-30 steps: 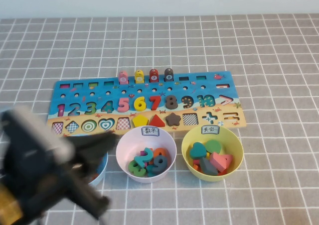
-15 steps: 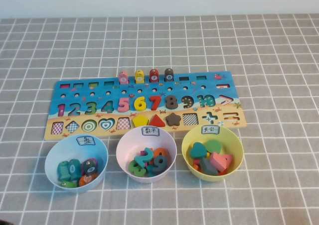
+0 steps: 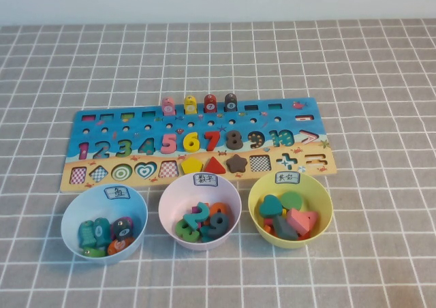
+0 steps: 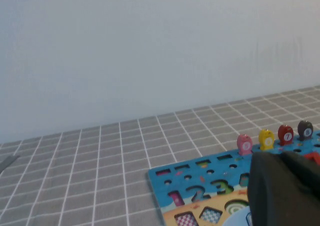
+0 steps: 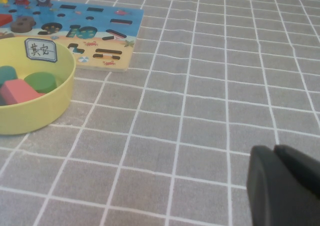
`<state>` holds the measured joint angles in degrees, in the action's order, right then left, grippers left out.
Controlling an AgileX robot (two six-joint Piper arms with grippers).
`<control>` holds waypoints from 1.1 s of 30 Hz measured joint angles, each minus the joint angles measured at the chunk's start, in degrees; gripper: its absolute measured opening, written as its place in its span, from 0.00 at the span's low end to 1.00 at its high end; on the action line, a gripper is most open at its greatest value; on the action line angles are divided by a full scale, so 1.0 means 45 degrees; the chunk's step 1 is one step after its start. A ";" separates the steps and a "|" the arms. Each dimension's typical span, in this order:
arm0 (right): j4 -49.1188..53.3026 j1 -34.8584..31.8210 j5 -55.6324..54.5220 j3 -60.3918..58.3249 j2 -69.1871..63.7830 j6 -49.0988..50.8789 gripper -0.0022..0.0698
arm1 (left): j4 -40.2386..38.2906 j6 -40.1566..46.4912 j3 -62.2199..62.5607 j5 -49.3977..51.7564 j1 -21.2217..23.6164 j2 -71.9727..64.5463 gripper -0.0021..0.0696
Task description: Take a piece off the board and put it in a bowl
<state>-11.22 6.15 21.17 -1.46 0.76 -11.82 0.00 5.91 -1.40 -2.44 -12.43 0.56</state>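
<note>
Left gripper (image 4: 287, 186) pressed together left of board (image 3: 197, 141); right gripper (image 5: 282, 186) closed beside bowl (image 5: 30, 118) (pink piece (image 3: 298, 221) inside), both empty.

We see a grey tabletop (image 3: 381, 63) crossed by a white grid. The board (image 3: 102, 125) is blue above and sandy along its lower strip, with numbers in pink, blue, green, yellow, red and brown. Pink, yellow, red and dark pegs (image 3: 199, 104) line its 12 o'clock edge. The bowl (image 3: 324, 200) is yellow-green with a white label; inside lie teal, green, grey and pink pieces, the pink block (image 3: 296, 221) among them. A pale pink bowl (image 3: 170, 196) and pale blue bowl (image 3: 70, 219) sit at 9 o'clock of it. Both the left pincer (image 4: 287, 186) and the right pincer (image 5: 282, 186) are black.
</note>
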 joint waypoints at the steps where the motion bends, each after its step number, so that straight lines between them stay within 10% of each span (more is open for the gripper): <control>1: 0.0000 0.0000 0.0000 0.0000 0.0000 0.0000 0.01 | -0.0077 0.0073 0.0000 0.0152 0.0108 0.0000 0.02; 33: 0.0000 0.0000 0.0000 0.0000 0.0000 0.0000 0.01 | -0.0308 0.0279 -0.0021 0.5234 0.0729 0.0000 0.02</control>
<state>-11.22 6.15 21.17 -1.46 0.76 -11.82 -1.39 7.16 -1.50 21.11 -9.15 0.56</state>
